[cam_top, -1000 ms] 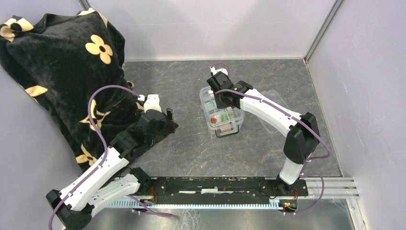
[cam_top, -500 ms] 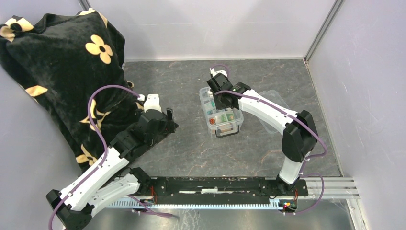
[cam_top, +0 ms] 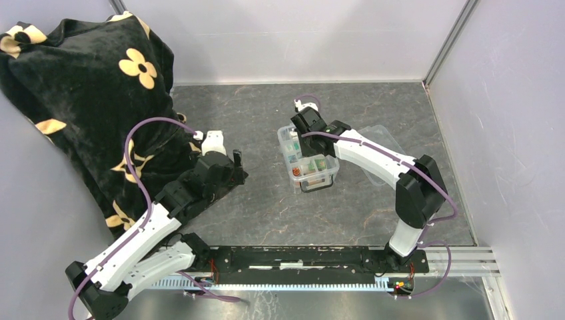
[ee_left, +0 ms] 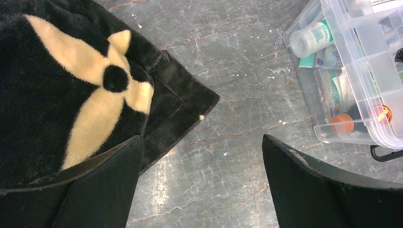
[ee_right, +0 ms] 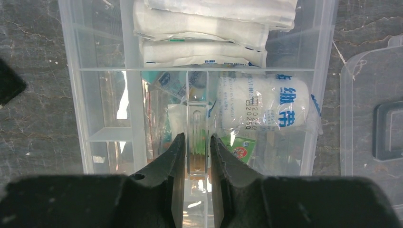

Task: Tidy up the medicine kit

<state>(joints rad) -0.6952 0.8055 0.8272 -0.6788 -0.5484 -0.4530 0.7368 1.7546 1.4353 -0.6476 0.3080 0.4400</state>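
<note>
The medicine kit (cam_top: 293, 175), a clear box with a black handle (cam_top: 313, 187), stands at the table's middle; it also shows in the left wrist view (ee_left: 304, 80). A clear divided tray (ee_right: 102, 102) sits in its top, holding gauze packets (ee_right: 204, 23) and a bandage roll (ee_right: 266, 104). My right gripper (ee_right: 196, 137) is shut on the tray's upright clear centre post (ee_right: 196, 118); from above it (cam_top: 308, 141) hangs over the kit. My left gripper (ee_left: 202, 142) is open and empty above bare table, left of the kit (cam_top: 236, 167).
A black cloth with cream flowers (cam_top: 86, 87) covers the back left and reaches under my left finger (ee_left: 95, 190). A flat clear lid (cam_top: 386, 143) lies right of the kit, and it also shows in the right wrist view (ee_right: 370, 85). Walls close in the back and right.
My right gripper has shifted slightly over the kit while staying on the tray. The left arm has barely moved.
</note>
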